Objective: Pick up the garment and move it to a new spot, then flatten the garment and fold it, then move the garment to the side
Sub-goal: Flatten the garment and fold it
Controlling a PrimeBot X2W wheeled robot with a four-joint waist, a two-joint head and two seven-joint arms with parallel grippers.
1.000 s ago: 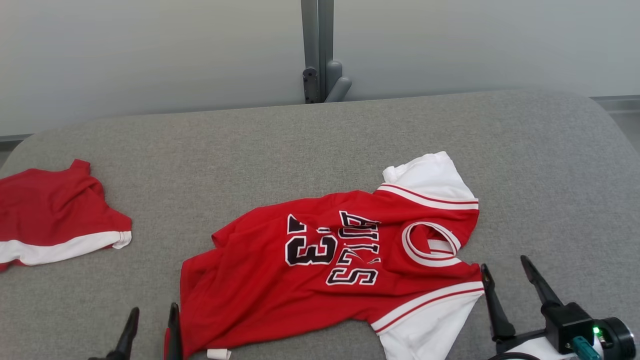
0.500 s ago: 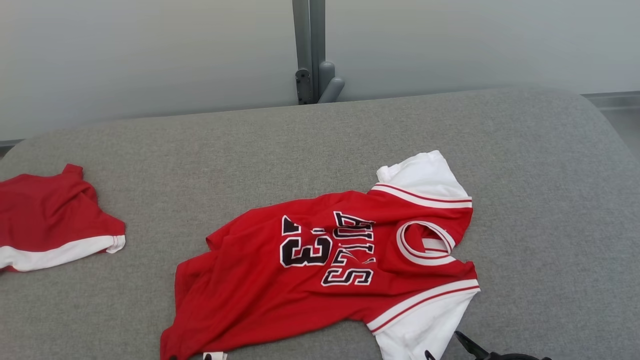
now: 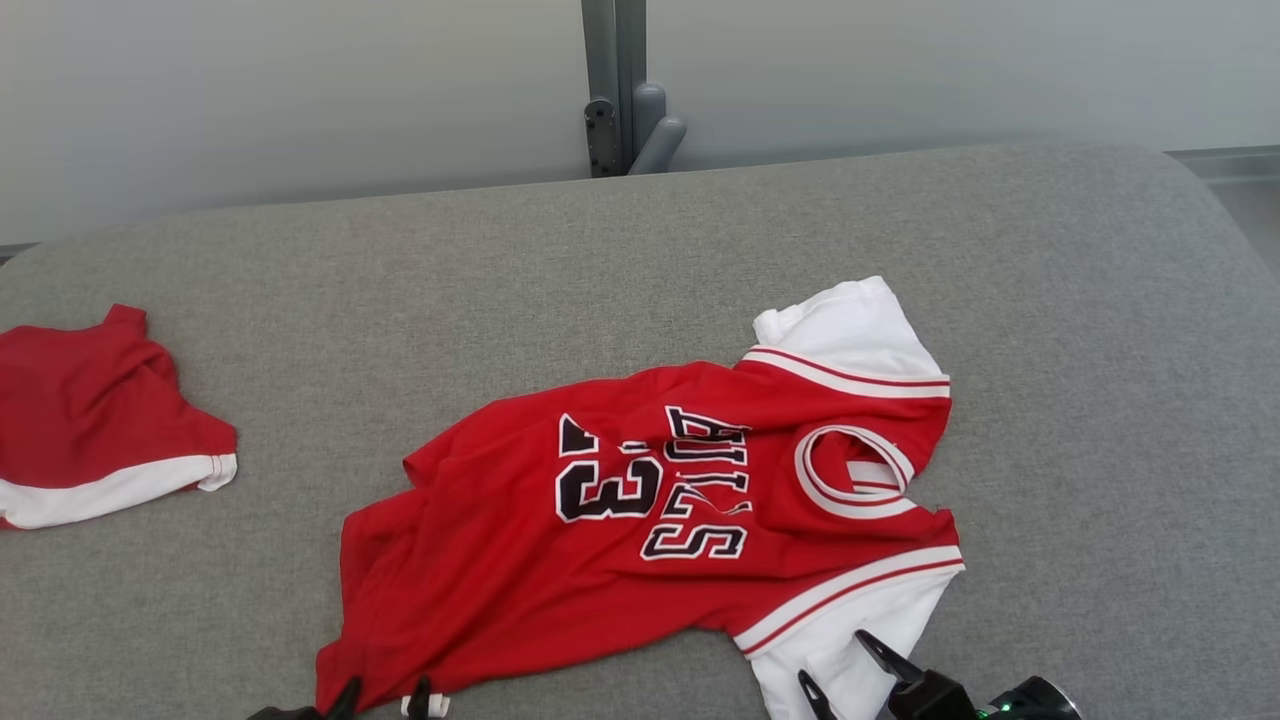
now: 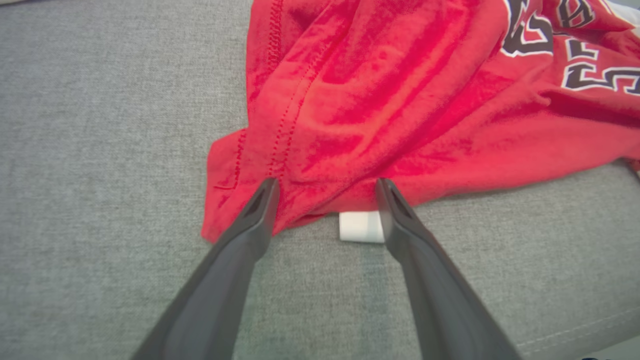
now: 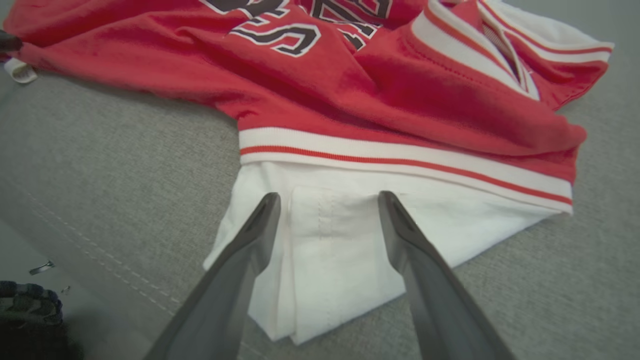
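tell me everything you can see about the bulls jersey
The jersey is red knit with white short sleeves, red-white striped trim, and black white-outlined lettering and a 23. It lies rumpled, front up, on the grey cushion, collar toward the right. A white label pokes from the hem, by the open left gripper; the open right gripper sits over the near sleeve.

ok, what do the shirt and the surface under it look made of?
Shirt: soft matte knit, likely jersey; it drapes in creases and shows stitched hems. White sleeve: seemingly the same cloth, lying folded. Surface: grey woven upholstery, heathered coarse weave with a stitched seam; probably padded, given rounded corners.
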